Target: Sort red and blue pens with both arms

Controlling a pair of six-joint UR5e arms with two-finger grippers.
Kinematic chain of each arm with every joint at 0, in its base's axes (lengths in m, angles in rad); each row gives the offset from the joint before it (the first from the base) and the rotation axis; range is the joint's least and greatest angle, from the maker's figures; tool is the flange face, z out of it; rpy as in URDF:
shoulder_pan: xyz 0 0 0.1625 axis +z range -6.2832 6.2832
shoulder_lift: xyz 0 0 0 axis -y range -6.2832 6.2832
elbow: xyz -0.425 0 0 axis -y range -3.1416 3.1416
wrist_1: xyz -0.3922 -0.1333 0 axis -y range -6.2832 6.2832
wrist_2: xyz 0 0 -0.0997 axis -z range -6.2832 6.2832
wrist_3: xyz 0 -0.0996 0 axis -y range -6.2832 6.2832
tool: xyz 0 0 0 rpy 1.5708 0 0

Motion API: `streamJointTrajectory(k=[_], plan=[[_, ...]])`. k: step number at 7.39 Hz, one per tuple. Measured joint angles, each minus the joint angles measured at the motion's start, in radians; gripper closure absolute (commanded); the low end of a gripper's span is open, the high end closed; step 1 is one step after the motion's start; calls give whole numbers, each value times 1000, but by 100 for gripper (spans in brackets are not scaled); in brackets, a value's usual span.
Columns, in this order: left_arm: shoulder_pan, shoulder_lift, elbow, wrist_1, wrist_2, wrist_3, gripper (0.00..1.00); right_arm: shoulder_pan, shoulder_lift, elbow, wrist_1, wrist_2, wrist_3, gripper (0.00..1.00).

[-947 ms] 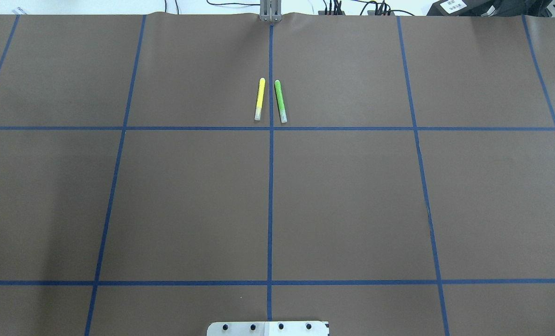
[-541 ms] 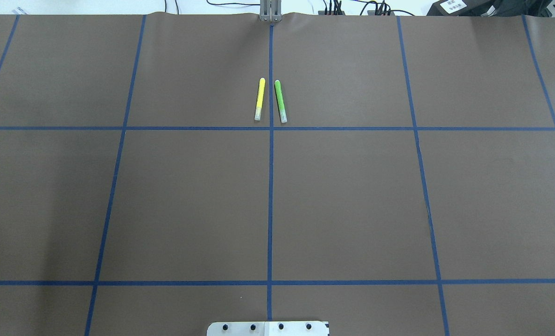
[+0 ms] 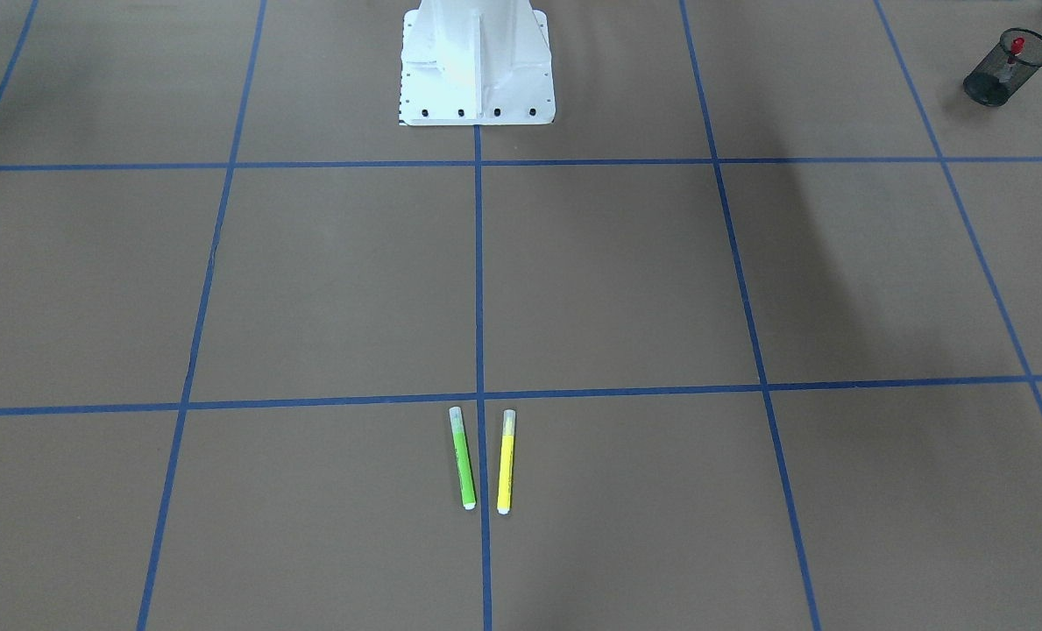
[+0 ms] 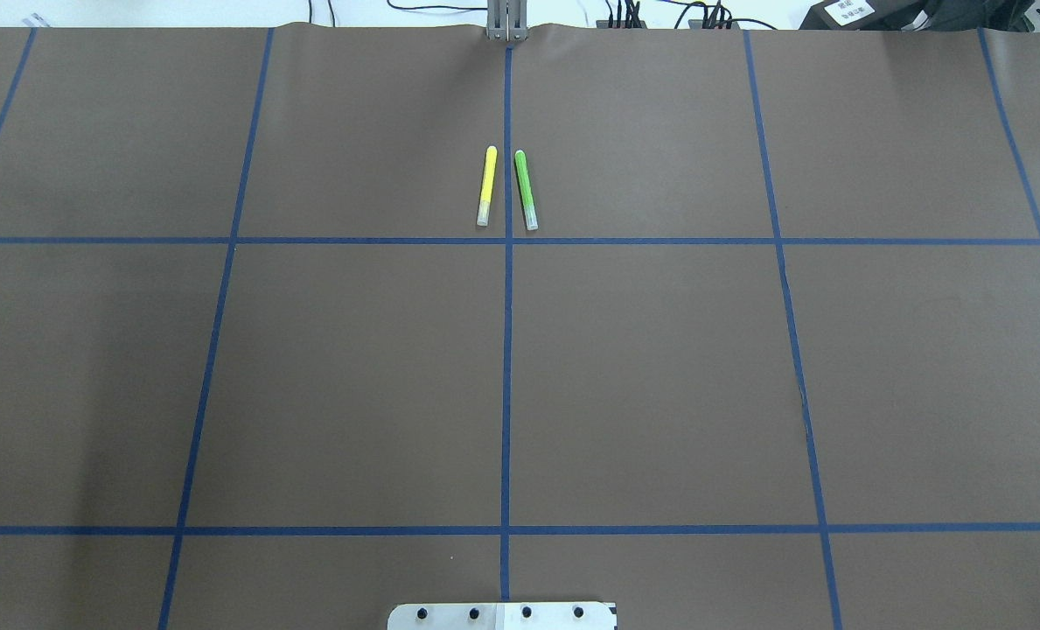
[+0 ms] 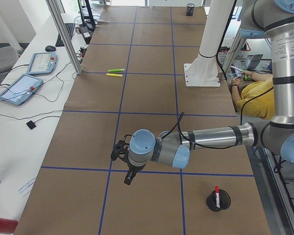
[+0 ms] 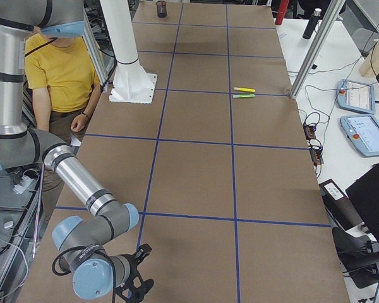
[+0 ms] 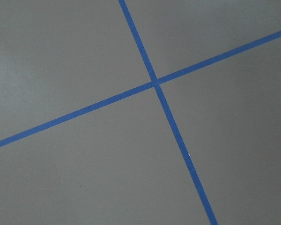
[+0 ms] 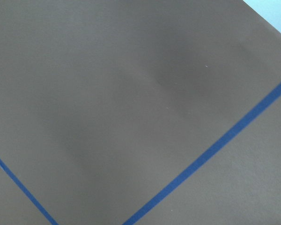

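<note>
I can't tell if the left claw (image 5: pixel 128 175) is wide or shut; swinging low, it could tip the nearby cup (image 5: pixel 219 202) holding the red pen (image 5: pixel 216 192).

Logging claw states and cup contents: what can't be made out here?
- Left claw: only in the left side view; open or shut unclear.
- Right claw: only in the right side view, at the bottom edge; state unclear.
- Far cup: too small in the left side view; contents unknown.

Table cover (image 4: pixel 353 367): matt brown paper, smooth. Tape lines (image 4: pixel 507 350): blue, slight sheen. Green highlighter (image 3: pixel 463 458), yellow highlighter (image 3: pixel 506 462): glossy plastic. Pedestal (image 3: pixel 477 61): white painted metal. Left arm (image 5: pixel 213 137): smooth silver metal.
</note>
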Motion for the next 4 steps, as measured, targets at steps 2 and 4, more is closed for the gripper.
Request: streamJointTrajectory(k=[2, 4], plan=[[0, 0, 1, 0, 0, 0, 0, -119, 29, 3, 110, 32, 31, 0], [0, 0, 1, 0, 0, 0, 0, -232, 78, 12, 215, 26, 113, 0]])
